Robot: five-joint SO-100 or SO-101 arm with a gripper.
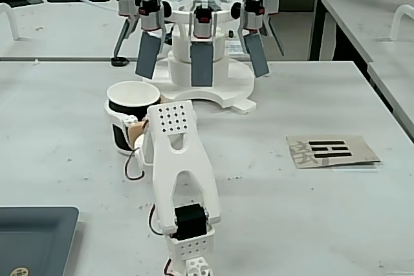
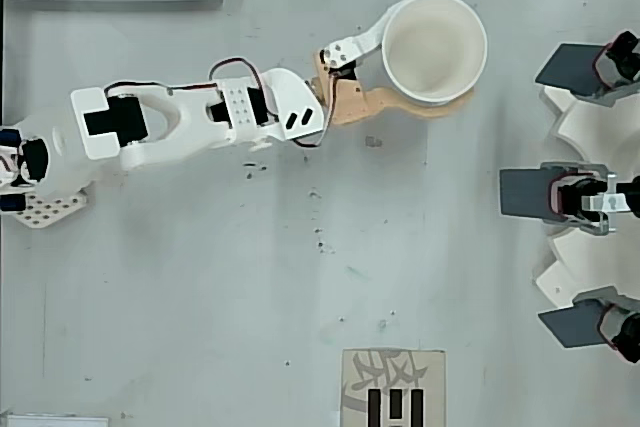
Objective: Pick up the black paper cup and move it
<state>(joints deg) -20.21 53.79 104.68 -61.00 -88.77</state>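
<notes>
Fixed view shows the arm's base nearest the camera, its white links reaching away over the table (image 1: 310, 211) so the gripper (image 1: 129, 135) meets the black paper cup (image 1: 131, 116) at mid-height. Overhead, the gripper (image 2: 425, 67) straddles the upright cup (image 2: 434, 47), one finger against each side, apparently pinching it for a lift. Farther off stands a white fixture (image 1: 202, 63) with grey paddles.

Black bars, unreadable character: cardboard card (image 1: 331, 151)
</notes>
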